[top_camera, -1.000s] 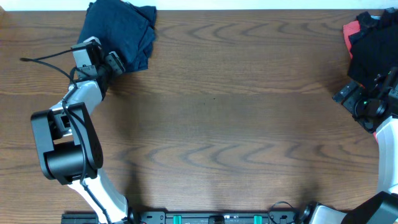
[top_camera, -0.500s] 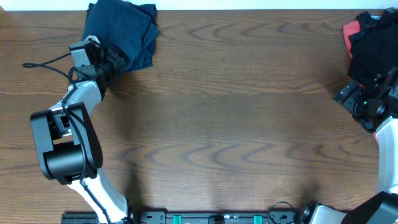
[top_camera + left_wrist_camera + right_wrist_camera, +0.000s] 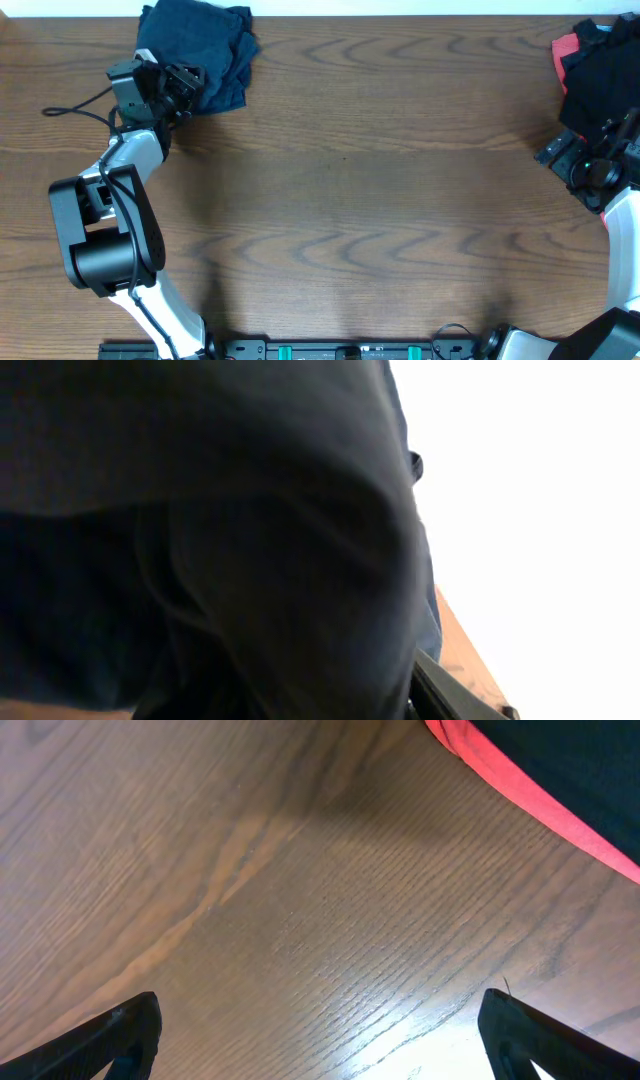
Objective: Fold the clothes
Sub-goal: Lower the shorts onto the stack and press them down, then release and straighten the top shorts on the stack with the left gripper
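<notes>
The clothes (image 3: pixel 200 50) are a bunched pile of dark navy cloth at the table's far left corner. My left gripper (image 3: pixel 183 80) is pressed into the pile's lower edge. In the left wrist view the navy cloth (image 3: pixel 250 540) fills about the left two-thirds and covers the jaws; only one dark finger (image 3: pixel 450 690) shows at the lower right, so the gripper looks shut on the cloth. My right gripper (image 3: pixel 556 152) is open and empty over bare wood (image 3: pixel 320 1020), just short of a black and red garment (image 3: pixel 560 790).
A heap of black cloth with a red piece (image 3: pixel 600 70) lies at the far right edge. A cable (image 3: pixel 75 100) runs left from the left wrist. The table's far edge meets a white wall (image 3: pixel 400 6).
My left gripper has moved toward the far edge, and the lower edge of the navy pile has stayed about where it was. The right arm has not moved.
</notes>
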